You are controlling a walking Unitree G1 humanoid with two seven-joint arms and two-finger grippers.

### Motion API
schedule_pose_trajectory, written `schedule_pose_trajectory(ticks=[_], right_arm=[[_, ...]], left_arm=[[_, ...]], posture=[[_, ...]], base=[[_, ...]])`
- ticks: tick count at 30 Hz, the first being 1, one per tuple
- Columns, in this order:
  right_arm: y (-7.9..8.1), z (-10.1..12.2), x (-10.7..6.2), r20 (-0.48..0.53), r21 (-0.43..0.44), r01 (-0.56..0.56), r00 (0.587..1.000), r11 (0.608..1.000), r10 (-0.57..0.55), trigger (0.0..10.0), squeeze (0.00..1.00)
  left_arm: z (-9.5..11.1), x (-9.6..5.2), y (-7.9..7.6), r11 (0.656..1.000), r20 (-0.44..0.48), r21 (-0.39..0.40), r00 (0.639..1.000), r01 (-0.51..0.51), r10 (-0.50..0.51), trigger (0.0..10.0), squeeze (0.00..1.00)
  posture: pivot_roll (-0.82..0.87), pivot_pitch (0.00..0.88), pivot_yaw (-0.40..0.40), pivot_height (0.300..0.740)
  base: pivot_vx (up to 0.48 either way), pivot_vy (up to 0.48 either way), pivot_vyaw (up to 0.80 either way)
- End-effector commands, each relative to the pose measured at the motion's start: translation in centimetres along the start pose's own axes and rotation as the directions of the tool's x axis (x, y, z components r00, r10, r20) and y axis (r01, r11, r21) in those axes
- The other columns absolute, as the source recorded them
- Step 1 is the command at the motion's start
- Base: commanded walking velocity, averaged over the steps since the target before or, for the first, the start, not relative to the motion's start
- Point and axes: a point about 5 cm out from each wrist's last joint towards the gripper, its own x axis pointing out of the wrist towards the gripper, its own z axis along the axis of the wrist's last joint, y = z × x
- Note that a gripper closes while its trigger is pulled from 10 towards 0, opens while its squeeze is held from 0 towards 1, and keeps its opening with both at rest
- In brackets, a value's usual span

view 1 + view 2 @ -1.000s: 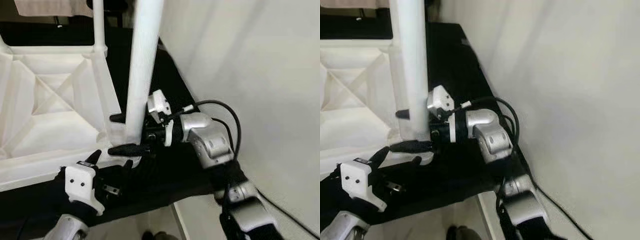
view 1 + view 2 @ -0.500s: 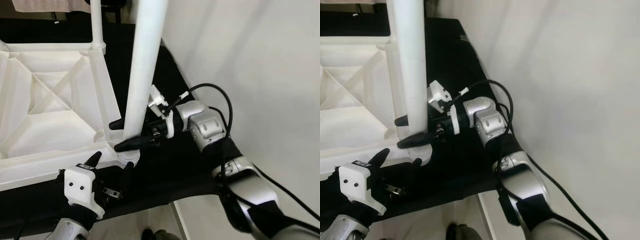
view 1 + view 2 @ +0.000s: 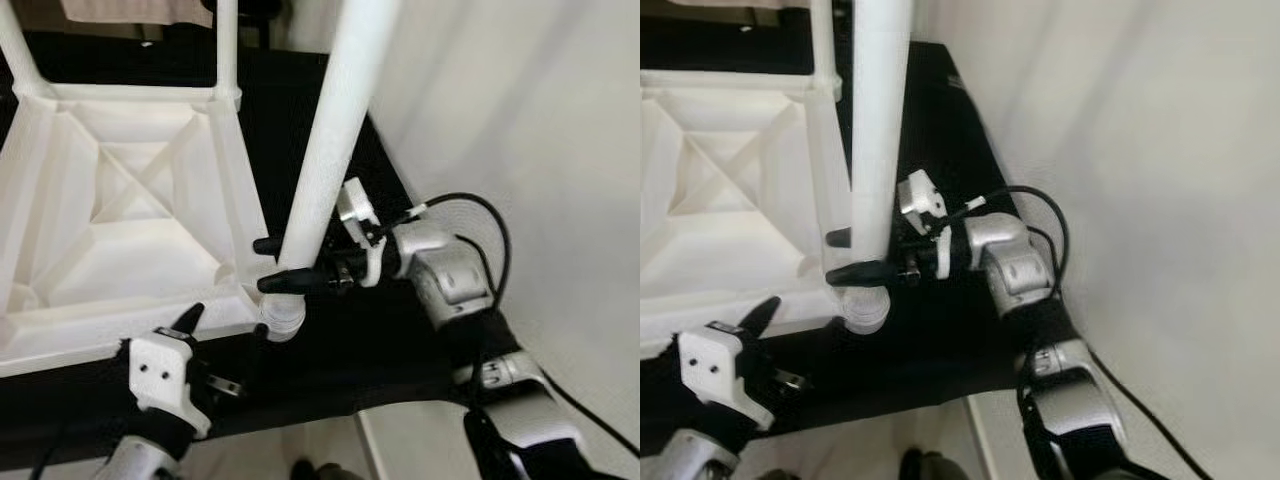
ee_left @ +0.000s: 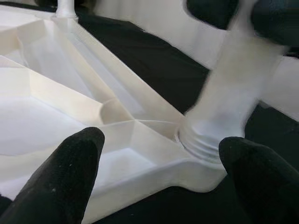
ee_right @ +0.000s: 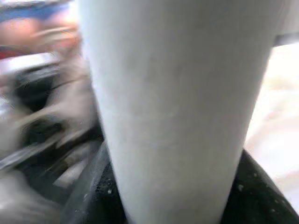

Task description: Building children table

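An upturned white plastic table top [image 3: 120, 230] lies on a black cloth, ribbed underside up. A thick white leg [image 3: 335, 150] rises tilted from its near right corner socket [image 3: 280, 318]. My right gripper [image 3: 272, 265] is shut on the leg's lower end, one black finger on each side. In the right wrist view the leg [image 5: 173, 107] stands close between the fingers. My left gripper [image 3: 225, 330] is open just before that corner, fingers [image 4: 65, 172] apart, holding nothing. Thinner white legs [image 3: 226, 45] stand at the far corners.
A pale wall [image 3: 520, 120] runs close along the right side. The black cloth [image 3: 350, 350] ends at a front edge, with light floor [image 3: 320, 450] below it. Black cable [image 3: 480, 215] loops over my right forearm.
The camera has shifted. The leg now leans further to the right at its top, my right gripper still around its base, which sits at the corner socket. My left gripper stays put.
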Motion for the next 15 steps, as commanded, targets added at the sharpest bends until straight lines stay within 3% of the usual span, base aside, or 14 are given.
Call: schedule_pose_trajectory(ticks=[1, 2, 3, 12, 13, 14, 15], right_arm=[[0.6, -4.3, -0.7, -0.199, 0.082, 0.403, 0.903, 0.911, -0.381, 0.0, 0.0], [1.8, -5.1, -0.9, -0.244, 0.024, 0.552, 0.812, 0.834, -0.531, 0.0, 0.0], [2.0, -5.1, -1.2, -0.255, 0.004, 0.643, 0.741, 0.766, -0.621, 0.0, 0.0], [2.0, -4.9, 0.0, -0.256, 0.004, 0.613, 0.765, 0.79, -0.591, 0.0, 0.0], [2.1, -4.7, 0.4, -0.261, 0.0, 0.599, 0.773, 0.801, -0.578, 10.0, 0.0], [2.4, -4.4, 0.8, -0.262, 0.003, 0.595, 0.776, 0.804, -0.573, 10.0, 0.0], [2.6, -3.9, 1.4, -0.239, 0.026, 0.547, 0.816, 0.837, -0.526, 10.0, 0.93]], left_arm=[[-0.2, -0.1, -0.2, 1.0, -0.013, -0.009, 1.0, 0.011, -0.011, 10.0, 0.0], [-0.2, 0.0, 0.0, 1.0, -0.014, -0.004, 1.0, 0.014, -0.014, 10.0, 0.0], [-0.3, 0.0, 0.1, 1.0, -0.017, -0.001, 1.0, 0.014, -0.014, 10.0, 0.0], [-0.3, 0.3, 0.4, 1.0, -0.014, 0.01, 1.0, 0.011, -0.01, 10.0, 0.0], [-0.3, 0.2, 0.5, 1.0, -0.011, 0.013, 1.0, 0.001, -0.001, 10.0, 0.0], [-0.2, 0.2, 0.5, 1.0, -0.01, 0.014, 1.0, -0.006, 0.006, 10.0, 0.0], [-0.2, 0.2, 0.5, 1.0, -0.009, 0.015, 1.0, -0.009, 0.009, 10.0, 0.0]], posture=[[0.0, 0.178, -0.203, 0.74], [0.01, 0.187, -0.194, 0.74], [0.0, 0.169, -0.181, 0.74], [0.01, 0.165, -0.192, 0.74], [0.01, 0.164, -0.194, 0.74], [0.01, 0.165, -0.195, 0.74], [0.01, 0.165, -0.195, 0.74]], base=[[0.0, 0.0, 0.0], [0.0, 0.0, 0.0], [0.0, 0.0, 0.0], [0.0, 0.0, 0.0], [0.0, 0.0, 0.0], [0.0, 0.0, 0.0], [0.0, 0.0, 0.0]])
